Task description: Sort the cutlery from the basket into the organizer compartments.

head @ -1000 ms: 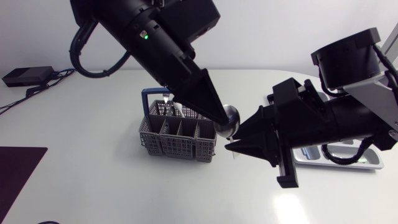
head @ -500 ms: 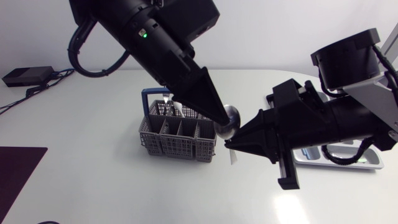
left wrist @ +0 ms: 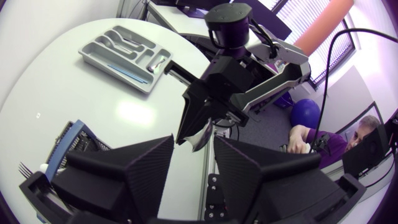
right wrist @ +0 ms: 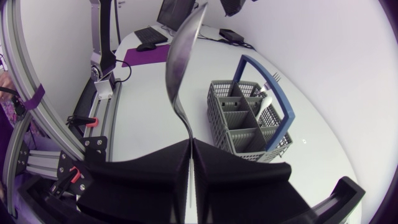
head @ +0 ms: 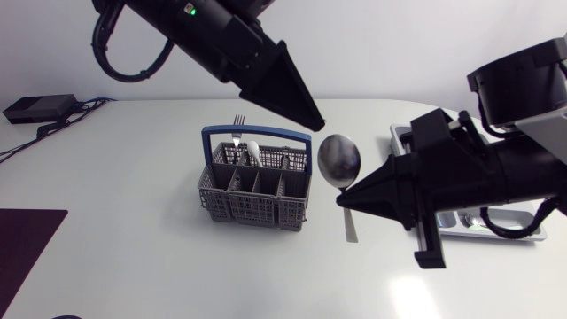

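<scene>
My right gripper [head: 344, 200] is shut on the handle of a steel spoon [head: 338, 161], which stands upright in the air just right of the grey cutlery basket [head: 252, 190]. In the right wrist view the spoon [right wrist: 180, 62] rises from between the pinched fingers of the right gripper [right wrist: 191, 144], with the basket [right wrist: 249, 121] beyond it. My left gripper [head: 313, 120] hangs open above the basket's blue handle, apart from the spoon. In its own view the left gripper [left wrist: 194, 152] faces the right gripper [left wrist: 198, 127]. A fork [head: 237, 124] and a white-handled piece stand in the basket. The organizer [left wrist: 99, 45] holds some cutlery.
The grey organizer tray [head: 523, 232] lies at the right, mostly hidden under my right arm. A black box with cables [head: 35, 108] sits at the far left edge. A dark mat [head: 27, 248] covers the near left corner.
The left gripper let go of the spoon's bowl and pulled up and back. The right gripper shut on the handle and carried the spoon slightly right.
</scene>
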Available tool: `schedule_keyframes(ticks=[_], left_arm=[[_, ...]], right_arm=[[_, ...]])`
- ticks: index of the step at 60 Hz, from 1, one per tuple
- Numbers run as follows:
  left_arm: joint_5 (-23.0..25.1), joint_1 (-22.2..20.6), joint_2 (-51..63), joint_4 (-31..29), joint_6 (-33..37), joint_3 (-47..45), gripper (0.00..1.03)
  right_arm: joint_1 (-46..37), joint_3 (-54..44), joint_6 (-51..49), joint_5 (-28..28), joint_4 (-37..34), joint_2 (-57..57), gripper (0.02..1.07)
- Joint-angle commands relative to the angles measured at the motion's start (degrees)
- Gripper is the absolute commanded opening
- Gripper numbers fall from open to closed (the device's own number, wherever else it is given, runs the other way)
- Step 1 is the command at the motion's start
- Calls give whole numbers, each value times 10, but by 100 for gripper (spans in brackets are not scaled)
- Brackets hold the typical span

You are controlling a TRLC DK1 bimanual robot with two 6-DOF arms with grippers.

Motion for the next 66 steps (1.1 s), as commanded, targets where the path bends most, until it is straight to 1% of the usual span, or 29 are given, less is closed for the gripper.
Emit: schedule_keyframes(ticks=[1, 12, 21, 22, 25, 27, 29, 31, 37, 41, 46, 49, 50, 53, 56, 62, 66], left_arm=[[7, 23, -10, 14, -26, 12, 64], [0, 68, -19, 38, -26, -20, 70], [-70, 88, -21, 82, -47, -59, 70], [-93, 90, -22, 98, -58, -69, 70], [-122, 95, -24, 121, -72, -82, 70], [-161, 100, -25, 143, -79, -96, 70], [-188, 105, -25, 162, -91, -107, 70], [-199, 111, -25, 172, -97, -113, 70], [-220, 136, -15, 181, -107, -120, 70], [-231, 150, -8, 184, -109, -128, 70], [-250, 156, -9, 197, -108, -148, 70], [-277, 158, -11, 204, -108, -158, 70], [-278, 158, -12, 205, -107, -159, 70], [-301, 161, -22, 226, -107, -178, 70], [-308, 166, -24, 231, -108, -183, 70], [-329, 171, -28, 244, -108, -200, 70], [-336, 175, -28, 246, -108, -203, 70]], right_arm=[[-26, -12, 8, 2, -11, -13, 8], [-125, -7, 1, 7, -11, -15, 8], [-221, 14, -4, 15, -1, 15, 8], [-231, 17, -4, 21, 2, 20, 8], [-252, 26, -4, 30, 10, 42, 8], [-269, 32, -2, 40, 20, 59, 8], [-286, 41, 1, 44, 25, 78, 8], [-295, 48, 1, 50, 28, 90, 8], [-316, 61, 17, 89, 68, 130, 8], [-340, 89, 30, 98, 74, 171, 8], [-355, 114, 47, 121, 95, 214, 8], [-364, 128, 57, 130, 107, 238, 8], [-366, 130, 59, 131, 108, 242, 8], [-374, 152, 72, 145, 116, 275, 8], [-380, 166, 83, 157, 123, 299, 8], [-390, 194, 115, 196, 156, 351, 8], [-394, 220, 133, 227, 161, 385, 8]])
